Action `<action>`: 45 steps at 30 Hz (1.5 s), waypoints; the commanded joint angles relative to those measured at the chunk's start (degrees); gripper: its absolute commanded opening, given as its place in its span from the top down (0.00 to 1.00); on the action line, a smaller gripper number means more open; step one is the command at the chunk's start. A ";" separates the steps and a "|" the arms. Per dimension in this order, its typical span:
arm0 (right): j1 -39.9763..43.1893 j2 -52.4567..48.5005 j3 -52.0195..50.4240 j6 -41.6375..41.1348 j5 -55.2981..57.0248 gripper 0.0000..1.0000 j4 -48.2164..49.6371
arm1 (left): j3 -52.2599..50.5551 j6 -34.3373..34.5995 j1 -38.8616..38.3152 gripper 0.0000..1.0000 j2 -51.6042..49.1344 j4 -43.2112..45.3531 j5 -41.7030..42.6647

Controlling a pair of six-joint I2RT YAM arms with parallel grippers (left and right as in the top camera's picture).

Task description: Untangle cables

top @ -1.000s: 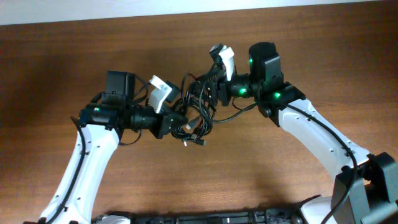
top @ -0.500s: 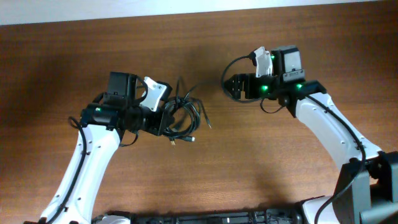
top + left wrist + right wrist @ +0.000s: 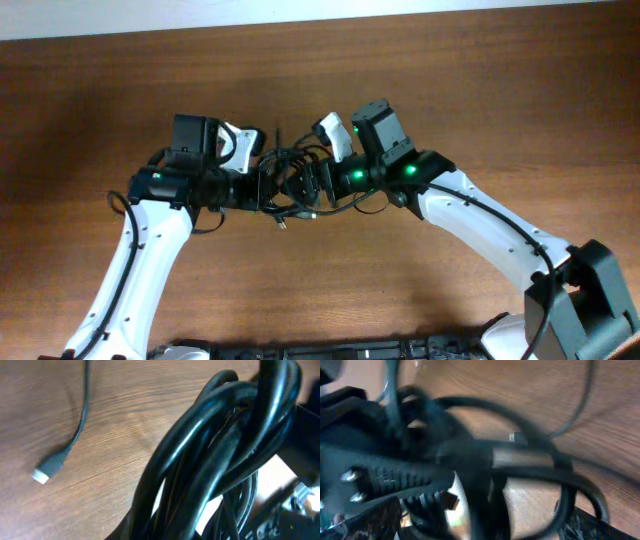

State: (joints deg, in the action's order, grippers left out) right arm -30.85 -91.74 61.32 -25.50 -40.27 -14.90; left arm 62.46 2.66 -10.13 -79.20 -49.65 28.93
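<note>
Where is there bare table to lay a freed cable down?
Bare wood: near the robot between left arm and right arm, and along the table's far strip beyond the cables. The middle is crowded: left gripper and right gripper meet there.

Brown wood-grain table (image 3: 450, 90), black cables (image 3: 295, 182) bunched near its middle

Two end effectors (image 3: 264, 186) (image 3: 319, 184), maybe three cables (image 3: 291, 182)

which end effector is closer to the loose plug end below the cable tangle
Left, narrowly. In the overhead view the left end effector sits just above and left of the plug end, gripping the cable tangle; the right end effector is above and farther right.
</note>
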 commanded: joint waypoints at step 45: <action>2.62 -0.94 0.31 -48.48 15.37 0.96 5.29 | 0.35 92.91 -17.35 0.31 -5.40 20.04 -24.65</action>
State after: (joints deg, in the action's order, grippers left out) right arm -27.90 -92.86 61.28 -73.76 -21.93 -10.02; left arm 62.37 93.19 -27.27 -80.14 -31.20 3.92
